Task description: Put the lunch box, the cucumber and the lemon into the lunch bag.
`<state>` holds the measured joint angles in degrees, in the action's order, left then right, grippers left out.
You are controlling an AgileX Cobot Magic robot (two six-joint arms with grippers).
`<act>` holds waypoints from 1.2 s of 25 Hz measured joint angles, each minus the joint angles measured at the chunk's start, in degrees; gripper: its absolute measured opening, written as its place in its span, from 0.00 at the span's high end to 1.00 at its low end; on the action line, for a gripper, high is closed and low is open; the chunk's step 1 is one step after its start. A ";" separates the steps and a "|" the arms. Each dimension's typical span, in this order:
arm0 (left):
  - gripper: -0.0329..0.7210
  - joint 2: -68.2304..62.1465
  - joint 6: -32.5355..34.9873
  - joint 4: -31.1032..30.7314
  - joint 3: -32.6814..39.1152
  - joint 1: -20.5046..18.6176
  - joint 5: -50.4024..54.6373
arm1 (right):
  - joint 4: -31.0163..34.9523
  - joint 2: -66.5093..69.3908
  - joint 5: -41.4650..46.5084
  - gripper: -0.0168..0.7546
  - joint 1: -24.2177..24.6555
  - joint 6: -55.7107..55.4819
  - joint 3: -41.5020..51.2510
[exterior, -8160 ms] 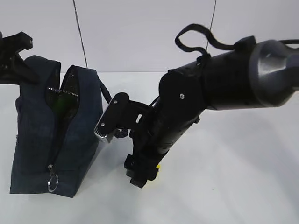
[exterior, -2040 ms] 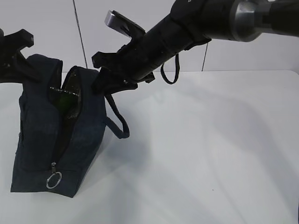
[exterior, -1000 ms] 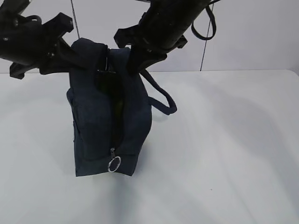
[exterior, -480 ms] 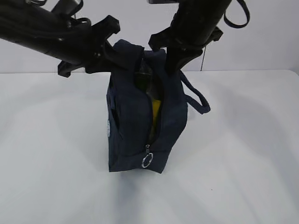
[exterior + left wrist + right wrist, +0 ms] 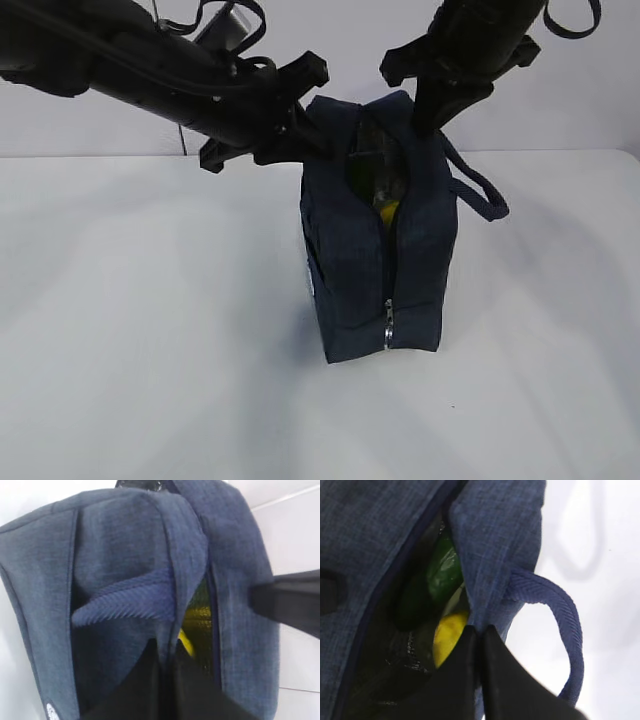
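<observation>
A: Since half a second ago you have carried the boxy dark navy fabric lunch bag [image 5: 378,270] further right across the white table [image 5: 150,350]; both arms went with it, and the bag stands upright near the middle of the table.

B: And the grips?

A: Your left gripper [image 5: 318,140] is clenched on the bag's left top edge, fabric pinched between its black fingers [image 5: 145,680]. Your right gripper [image 5: 428,115] is clenched on the right top edge beside the looped strap handle [image 5: 560,620].

B: The contents?

A: Through the open zipper you can see the glossy dark green cucumber [image 5: 442,572] above the bright yellow lemon [image 5: 447,637]. The lunch box I cannot make out.

B: Any writing?

A: A small pale patch [image 5: 51,711] sits low on the bag's side, too blurred to read.
</observation>
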<state>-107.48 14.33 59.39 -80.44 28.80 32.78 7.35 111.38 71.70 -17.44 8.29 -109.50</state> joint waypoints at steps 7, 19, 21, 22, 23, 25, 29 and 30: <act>0.97 -1.17 0.00 0.12 -1.14 0.00 -0.81 | -0.04 0.62 0.00 0.97 0.04 0.00 0.00; 0.66 -1.17 0.00 0.33 -1.27 0.00 -1.15 | 0.07 0.75 -0.10 0.55 0.04 0.33 0.00; 0.58 -1.17 0.00 -0.19 -1.27 0.00 -1.17 | -0.29 0.75 -0.10 0.49 0.04 0.33 0.00; 0.54 -1.17 0.00 -0.86 -1.27 0.00 -1.17 | -0.31 0.75 -0.10 0.47 0.04 0.33 0.00; 0.52 -1.17 0.00 -1.49 -1.27 0.00 -1.17 | -0.41 0.75 -0.10 0.46 0.04 0.33 0.00; 0.49 -1.17 0.00 -2.61 -1.27 -0.28 -0.73 | -0.41 0.75 -0.10 0.45 0.04 0.33 0.00; 0.48 0.00 0.00 -4.11 -1.27 -2.05 2.43 | -0.54 0.75 -0.10 0.45 0.04 0.33 -0.04; 0.48 0.95 0.00 -4.76 -1.27 -2.58 3.19 | -0.54 0.75 -0.10 0.45 0.04 0.33 -0.04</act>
<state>-106.53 14.33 54.64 -81.71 26.22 35.97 6.82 112.14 71.60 -17.39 8.62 -109.53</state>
